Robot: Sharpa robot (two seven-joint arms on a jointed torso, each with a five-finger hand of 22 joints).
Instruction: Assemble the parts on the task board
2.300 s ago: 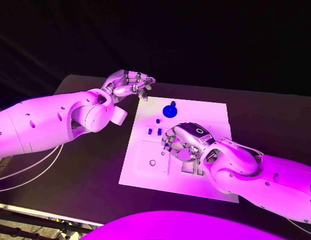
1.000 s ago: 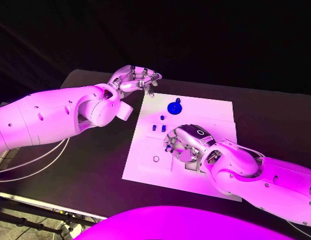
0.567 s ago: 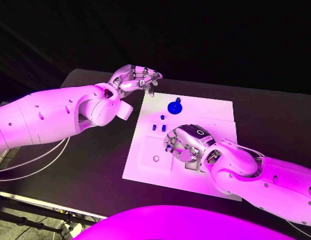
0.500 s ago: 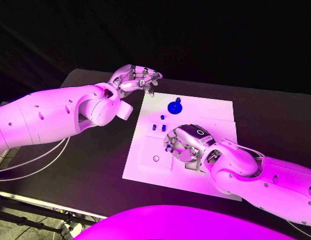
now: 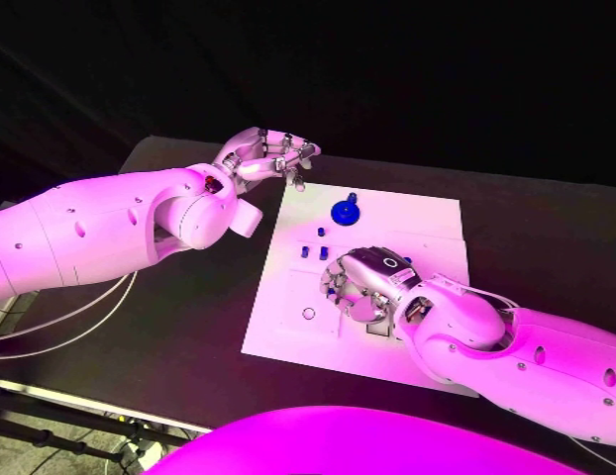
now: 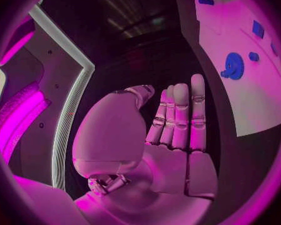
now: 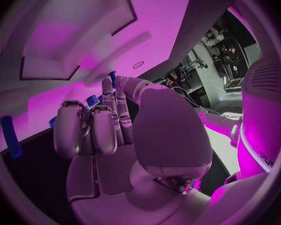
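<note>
Nearest, right hand (image 5: 365,287) low over the middle of the white task board (image 5: 287,327), fingers curled down; right wrist view shows a small blue part (image 7: 112,78) at the fingertips, also visible to the head camera, though a firm pinch cannot be told. Farther on, small blue pegs (image 5: 313,253), then a round blue part (image 5: 344,212) on the board. Farthest, left hand (image 5: 266,158) off the board's far corner, fingers straight, pressed together, holding nothing.

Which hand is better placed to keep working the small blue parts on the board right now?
Probably the right. The right hand is over the middle of the task board, beside the small blue parts. The left hand is held off the board's far corner with nothing in it.
</note>
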